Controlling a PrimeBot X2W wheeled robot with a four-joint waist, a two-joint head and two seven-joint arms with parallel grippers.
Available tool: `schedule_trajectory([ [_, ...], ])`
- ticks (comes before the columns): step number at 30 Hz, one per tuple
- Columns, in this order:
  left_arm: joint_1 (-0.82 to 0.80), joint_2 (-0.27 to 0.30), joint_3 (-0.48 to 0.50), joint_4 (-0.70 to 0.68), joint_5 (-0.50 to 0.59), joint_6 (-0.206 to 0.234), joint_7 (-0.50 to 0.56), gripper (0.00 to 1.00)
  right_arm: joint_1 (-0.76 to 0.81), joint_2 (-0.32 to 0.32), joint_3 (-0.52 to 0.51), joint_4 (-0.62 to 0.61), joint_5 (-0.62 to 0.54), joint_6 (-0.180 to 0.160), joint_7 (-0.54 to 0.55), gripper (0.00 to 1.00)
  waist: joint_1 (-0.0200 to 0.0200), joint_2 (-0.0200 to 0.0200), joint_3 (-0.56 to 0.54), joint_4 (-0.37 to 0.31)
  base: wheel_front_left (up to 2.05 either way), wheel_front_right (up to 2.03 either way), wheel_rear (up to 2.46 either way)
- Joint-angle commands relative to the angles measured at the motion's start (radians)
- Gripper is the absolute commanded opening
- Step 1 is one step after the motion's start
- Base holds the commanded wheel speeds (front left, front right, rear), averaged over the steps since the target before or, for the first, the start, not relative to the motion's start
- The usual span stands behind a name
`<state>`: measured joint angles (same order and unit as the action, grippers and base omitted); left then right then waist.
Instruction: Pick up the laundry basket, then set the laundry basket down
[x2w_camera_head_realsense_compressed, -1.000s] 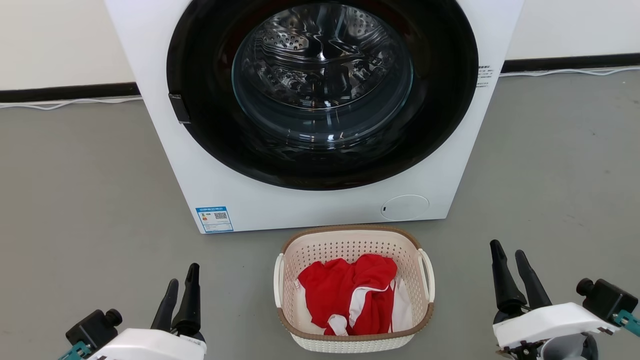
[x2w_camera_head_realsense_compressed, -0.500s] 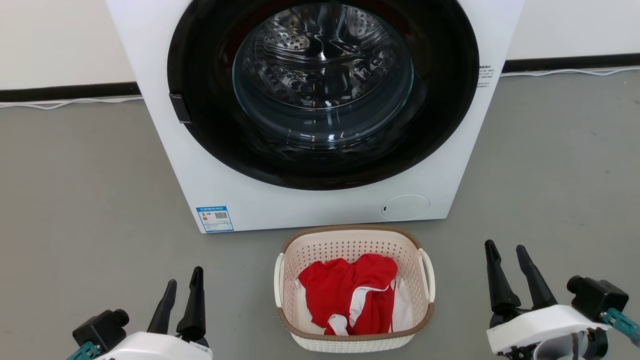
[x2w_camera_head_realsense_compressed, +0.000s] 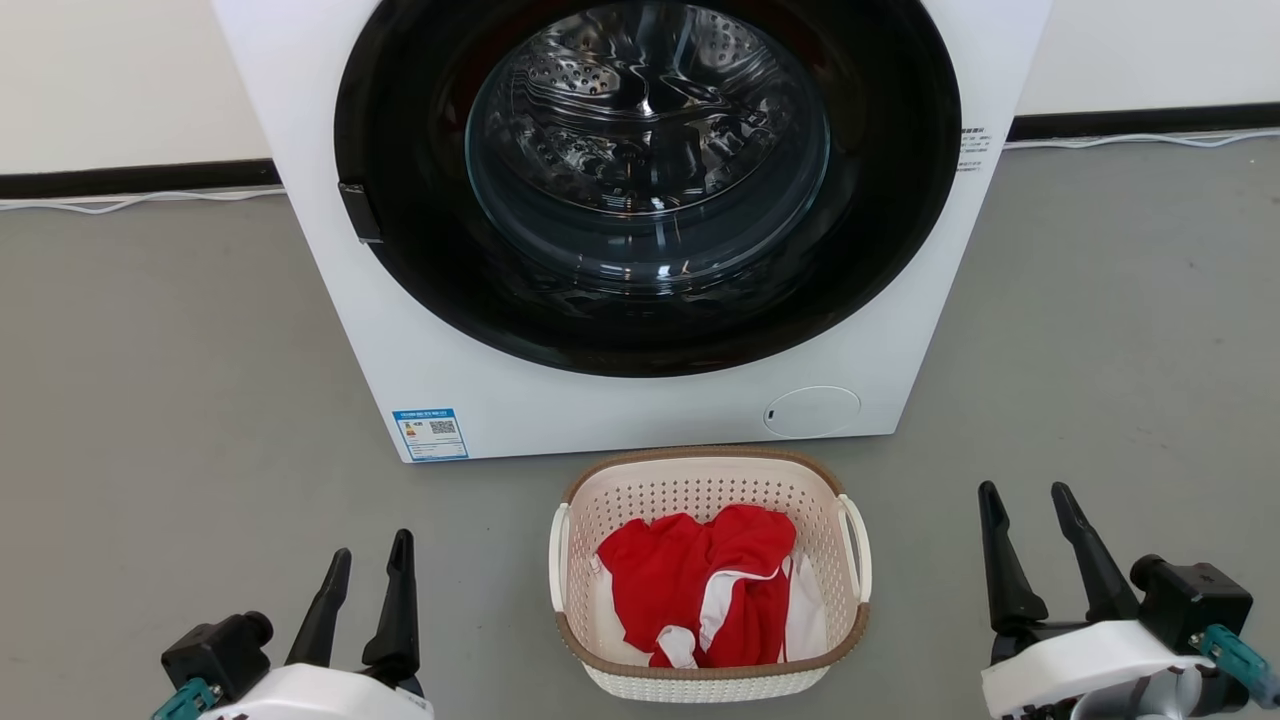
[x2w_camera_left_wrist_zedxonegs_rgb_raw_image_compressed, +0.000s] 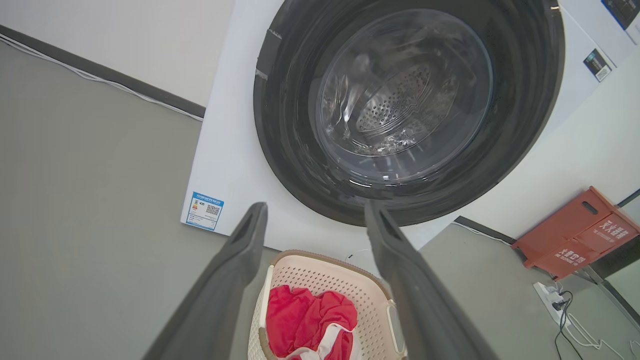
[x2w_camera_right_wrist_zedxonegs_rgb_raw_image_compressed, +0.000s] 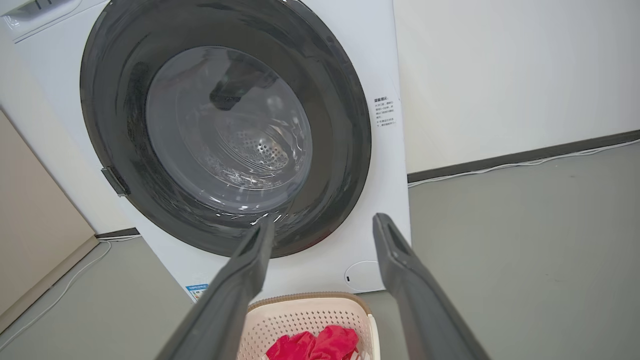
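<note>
The laundry basket (x2w_camera_head_realsense_compressed: 703, 454) sits on the grey floor (x2w_camera_head_realsense_compressed: 180, 340), between the two grippers and a little ahead of their fingertips, with its far rim just short of the washing machine (x2w_camera_head_realsense_compressed: 620, 415). It lies inboard of the left gripper (x2w_camera_head_realsense_compressed: 372, 545), off to that gripper's right, and inboard of the right gripper (x2w_camera_head_realsense_compressed: 1024, 490), off to that gripper's left. Both grippers are spread wide and hold nothing, and each is well clear of the basket's sides. The step in hand looks like the approach before the lift, so nothing is gripped yet. Both grippers appear to hang above the level of the rim, so each probably has to come down as well as in. To do it well, each gripper should travel inward toward the white loop handle nearest it, the left one to the handle on its side (x2w_camera_head_realsense_compressed: 556, 560) and the right one to the other (x2w_camera_head_realsense_compressed: 856, 550), arriving at about the same height. One finger should pass through the loop, or under the brown rim beside it, before either gripper closes. The handles are thin and the perforated wall looks light and springy, so a firm squeeze on the loop or rim is safer than pinching the wall. The red clothes (x2w_camera_head_realsense_compressed: 700, 585) lie heaped toward the near end, so the lift should be level and even on both sides to keep the basket from tipping. It should rise straight up, clear of the machine's front just beyond the fingertips.
</note>
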<state>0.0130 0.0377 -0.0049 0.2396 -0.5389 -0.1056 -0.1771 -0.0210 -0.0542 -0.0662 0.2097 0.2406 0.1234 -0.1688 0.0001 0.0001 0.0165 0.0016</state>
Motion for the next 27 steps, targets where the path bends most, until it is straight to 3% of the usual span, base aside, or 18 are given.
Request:
schedule_trajectory([
  [1, -0.018, 0.01, 0.019, -0.031, 0.035, 0.006, -0.014, 1.0, -0.011, -0.005, 0.01, -0.032, -0.044, 0.006, -0.023, 1.0, 0.0, -0.0001, 0.0, 0.001, 0.0, 0.0, 0.0],
  [19, -0.013, 0.012, 0.015, -0.037, 0.229, 0.01, -0.067, 1.0, -0.018, 0.004, -0.061, 0.018, -0.289, 0.007, -0.075, 1.0, 0.0, -0.0001, 0.001, 0.001, 0.0, 0.0, 0.0],
  [27, -0.01, 0.013, 0.022, -0.031, 0.294, 0.007, -0.085, 1.0, -0.022, 0.004, -0.069, 0.029, -0.335, 0.007, -0.093, 1.0, 0.0, -0.0001, 0.001, -0.002, 0.0, 0.0, 0.0],
])
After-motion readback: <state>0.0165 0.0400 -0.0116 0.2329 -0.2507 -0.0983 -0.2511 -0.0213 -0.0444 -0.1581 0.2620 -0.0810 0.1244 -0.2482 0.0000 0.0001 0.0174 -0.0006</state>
